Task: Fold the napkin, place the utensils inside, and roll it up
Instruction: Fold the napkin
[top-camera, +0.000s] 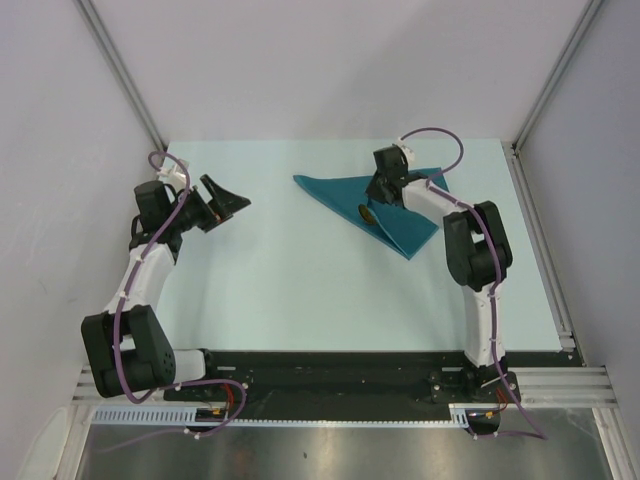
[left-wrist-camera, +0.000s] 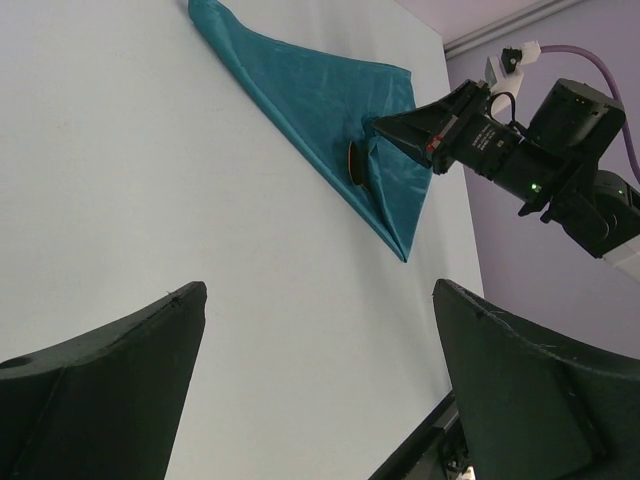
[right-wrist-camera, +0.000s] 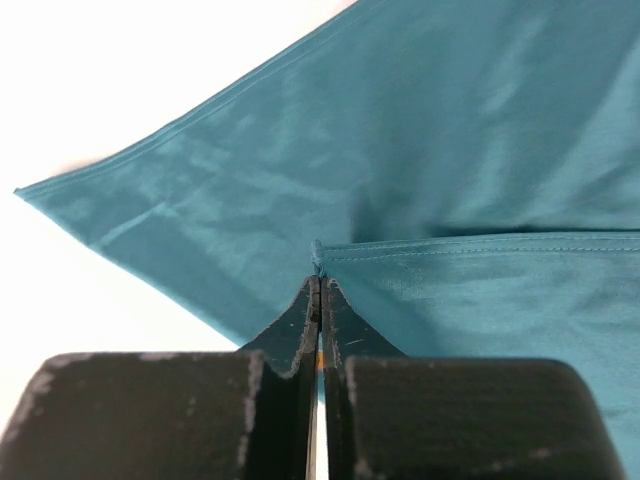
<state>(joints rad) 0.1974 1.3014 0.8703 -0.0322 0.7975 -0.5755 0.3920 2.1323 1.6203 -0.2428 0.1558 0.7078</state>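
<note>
Two fingers of the right gripper (right-wrist-camera: 318, 285) are shown pressed together with no gap at the tips. The hemmed corner of an upper layer of the napkin (right-wrist-camera: 450, 130) is pinched between them. From that pinch the hem is seen running away to the right in the wrist view. It lies over a lower layer that spreads ahead and tapers to a point at the left.

In the overhead view the napkin is laid as a triangle on the far part of the table (top-camera: 300, 300), slightly right of the middle. One long edge is turned toward the middle and the nearest point toward the right arm's base. The right gripper is set above the middle of the cloth.

A small gold part of the utensils (top-camera: 367, 212) is visible just beside the fingertips, on the cloth near the long edge; the rest cannot be made out.

The left gripper (top-camera: 225, 200) is held spread wide and released, well apart from the napkin, above the table at the far left.
</note>
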